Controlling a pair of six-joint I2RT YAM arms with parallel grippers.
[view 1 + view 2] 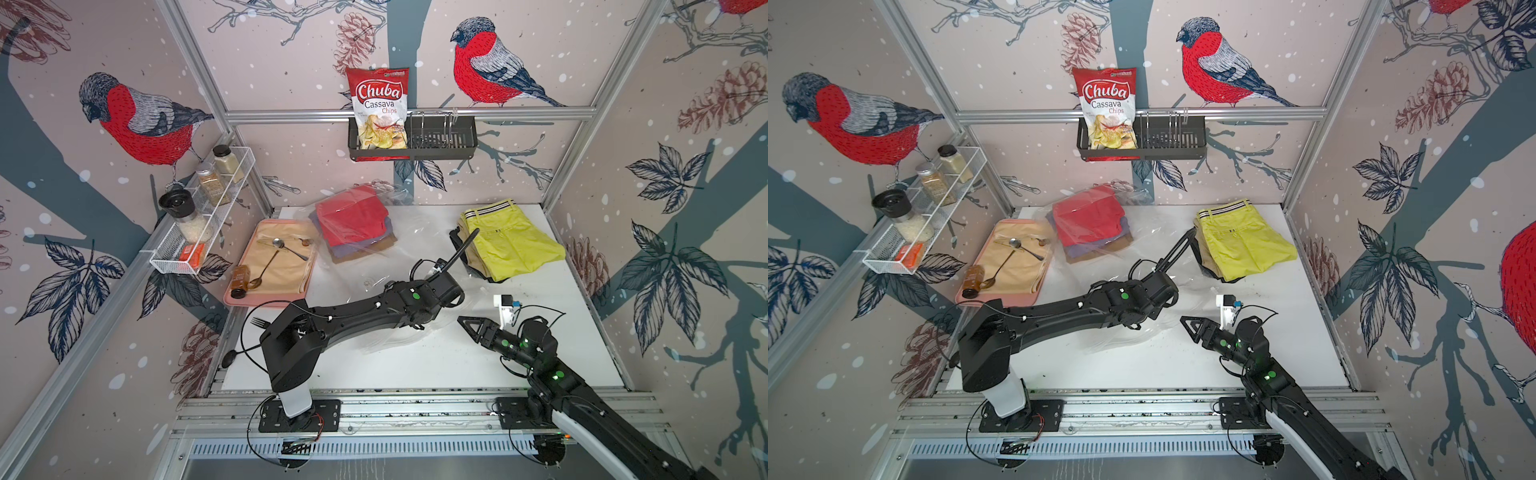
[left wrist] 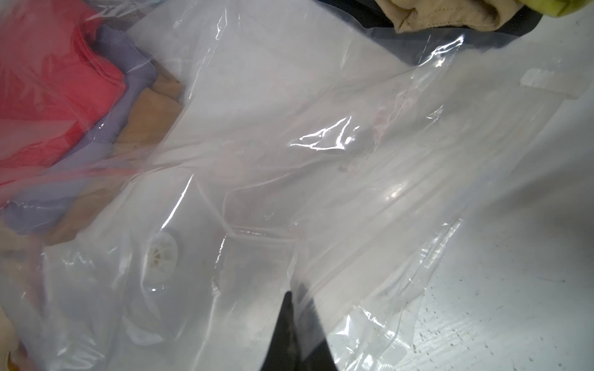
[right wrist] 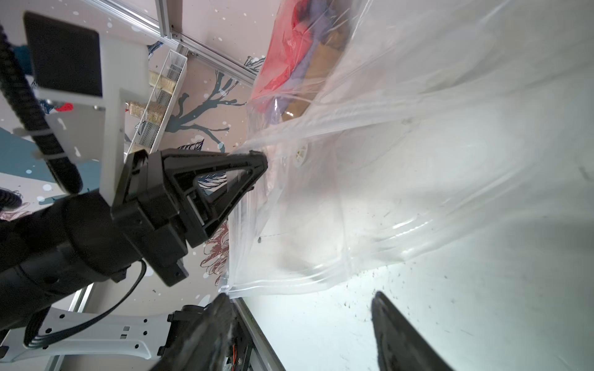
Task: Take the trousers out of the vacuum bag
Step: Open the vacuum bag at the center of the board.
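The vacuum bag (image 1: 374, 266) lies slack across the white table (image 1: 415, 365), from the rear left toward the middle. Its film is so clear that its near edge is hard to trace in both top views. Inside its far end sits a stack: red trousers (image 1: 351, 218) on top, then purple trousers (image 1: 351, 250), with mustard-brown trousers (image 1: 384, 246) lowest; of the lower two only the edges show. Outside the bag, at the rear right, the bright yellow trousers (image 1: 513, 247) lie over tan trousers (image 1: 462, 226) and black trousers (image 1: 482, 274), both mostly covered (only slivers peek out along the left and near sides).

The left gripper (image 3: 259, 162) is hidden under its own wrist housing (image 1: 444, 286) in both top views. The right wrist view shows its jaws clenched on a fold of the bag's film, held up off the table near the round white valve (image 3: 301, 153). In the left wrist view its fingertips (image 2: 289, 308) are blurred behind plastic and cut off at the frame edge.

The right gripper (image 1: 466, 325) hovers near the bag's zip-strip edge (image 3: 273, 287), jaws apart and grasping nothing. Whether a finger touches the strip cannot be told.
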